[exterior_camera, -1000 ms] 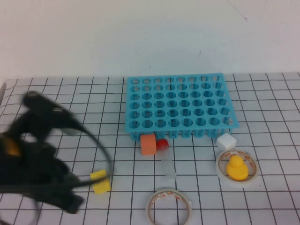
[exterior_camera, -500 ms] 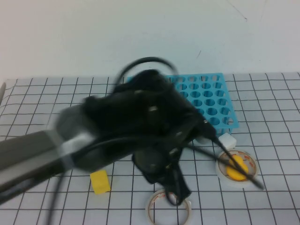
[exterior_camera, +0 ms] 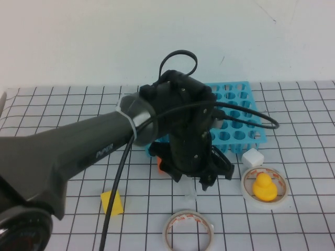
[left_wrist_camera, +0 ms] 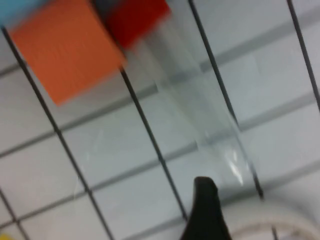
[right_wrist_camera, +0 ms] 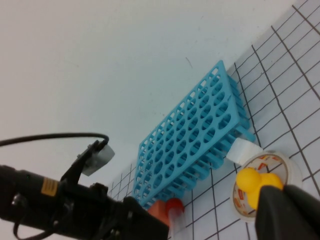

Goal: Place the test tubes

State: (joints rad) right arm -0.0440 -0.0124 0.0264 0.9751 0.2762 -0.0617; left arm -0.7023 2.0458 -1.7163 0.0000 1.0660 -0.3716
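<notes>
The left tool hangs low over the test tube. Its fingers look spread and hold nothing. The test tube lies flat on the bench, just in front of the blue rack. Its red cap sits right beside an orange block. Its clear end points to a tape roll.

On the right, a white cube and a yellow duck inside a tape ring sit close by. The left side of the bench has lots of room, with just a yellow block.

The right tool is clenched shut, well apart from the tube.

The left arm says "PiPER". The red print on the tape is too small to read.
</notes>
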